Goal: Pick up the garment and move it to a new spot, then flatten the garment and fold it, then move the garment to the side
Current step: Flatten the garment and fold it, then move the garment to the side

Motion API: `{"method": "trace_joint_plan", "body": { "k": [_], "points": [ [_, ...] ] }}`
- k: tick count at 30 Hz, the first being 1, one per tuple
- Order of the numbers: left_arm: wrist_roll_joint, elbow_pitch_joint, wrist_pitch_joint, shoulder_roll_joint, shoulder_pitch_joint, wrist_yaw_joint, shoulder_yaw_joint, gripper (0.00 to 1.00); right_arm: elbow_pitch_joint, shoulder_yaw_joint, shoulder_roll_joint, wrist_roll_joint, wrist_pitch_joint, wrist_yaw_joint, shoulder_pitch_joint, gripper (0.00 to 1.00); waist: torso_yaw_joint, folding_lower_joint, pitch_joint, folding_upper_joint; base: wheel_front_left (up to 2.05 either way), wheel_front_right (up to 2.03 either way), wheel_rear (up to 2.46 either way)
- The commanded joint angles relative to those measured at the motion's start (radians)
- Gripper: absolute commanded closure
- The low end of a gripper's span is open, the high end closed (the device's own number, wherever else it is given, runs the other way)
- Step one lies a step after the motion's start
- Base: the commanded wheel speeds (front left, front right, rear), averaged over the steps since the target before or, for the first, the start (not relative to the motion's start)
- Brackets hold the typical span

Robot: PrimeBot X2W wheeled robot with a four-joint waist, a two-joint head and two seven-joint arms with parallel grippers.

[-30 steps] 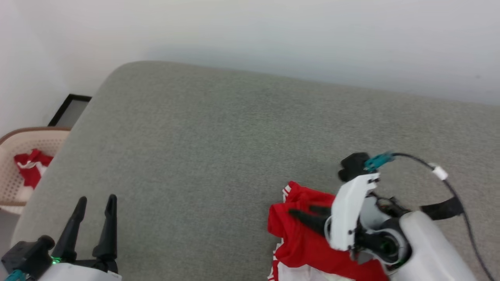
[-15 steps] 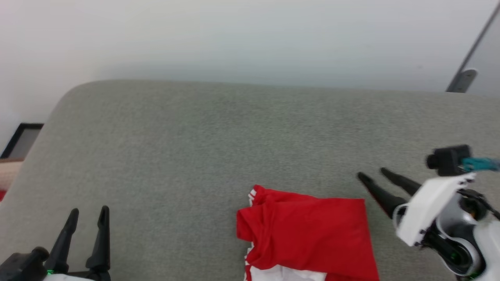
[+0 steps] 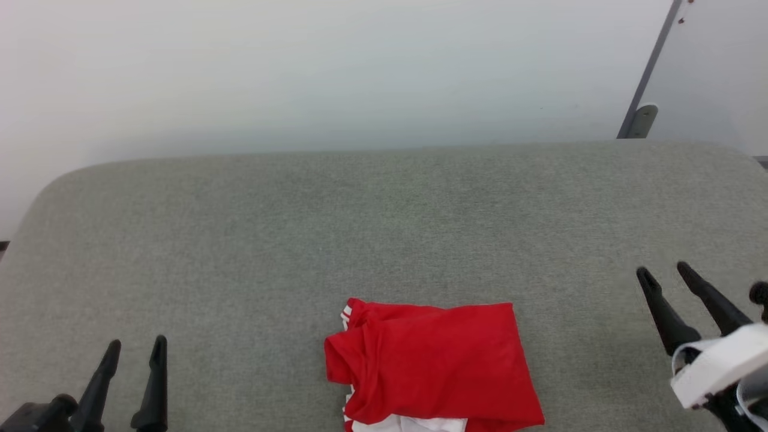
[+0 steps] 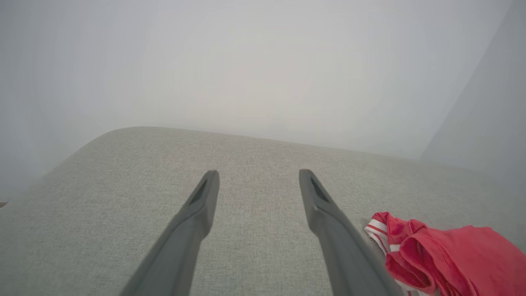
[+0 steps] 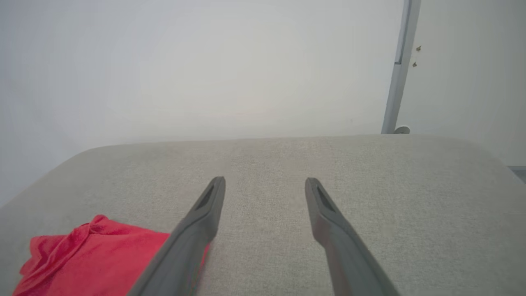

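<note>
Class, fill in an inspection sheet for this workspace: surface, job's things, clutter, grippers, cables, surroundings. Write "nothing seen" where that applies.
Surface: grey fabric top with rounded corners.
Job's things: red shirt, folded into a rough rectangle near the front edge, with striped trim at its left and white cloth showing underneath.
Clutter: nothing seen.
Grippers: left gripper open and empty, left of the shirt; right gripper open and empty, right of the shirt. Neither touches it.
Cables: nothing seen.
Surroundings: pale wall behind; grey post at the far right.

The garment (image 3: pixel 432 360) runs off the head view's bottom edge.
</note>
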Motion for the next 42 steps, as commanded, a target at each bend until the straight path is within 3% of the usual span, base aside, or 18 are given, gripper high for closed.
{"method": "trace_joint_plan", "body": {
  "k": [1, 9, 17, 42],
  "points": [
    [0.007, 0.01, -0.005, 0.0, 0.005, -0.007, 0.0, 0.0, 0.01, -0.003, -0.003, -0.013, -0.036, -0.001, 0.023, 0.0, -0.008, 0.0, -0.008, 0.0, 0.0, 0.0, 0.0],
    [0.02, 0.042, -0.004, -0.014, -0.009, -0.02, 0.015, 0.0, 0.104, -0.001, -0.005, -0.017, -0.171, -0.001, 0.064, 0.0, -0.013, 0.0, -0.017, 0.0, 0.0, 0.0, 0.0],
    [0.035, 0.057, -0.004, -0.029, -0.006, -0.029, 0.043, 0.0, 0.154, -0.012, 0.01, -0.027, -0.24, -0.001, 0.092, 0.0, -0.015, 0.0, -0.024, 0.0, 0.0, 0.0, 0.0],
    [0.042, 0.056, -0.004, -0.051, -0.01, -0.034, 0.044, 0.0, 0.189, 0.019, 0.014, -0.025, -0.241, -0.001, 0.074, 0.0, -0.009, 0.0, -0.028, 0.0, 0.0, 0.0, 0.0]
  ]
}}
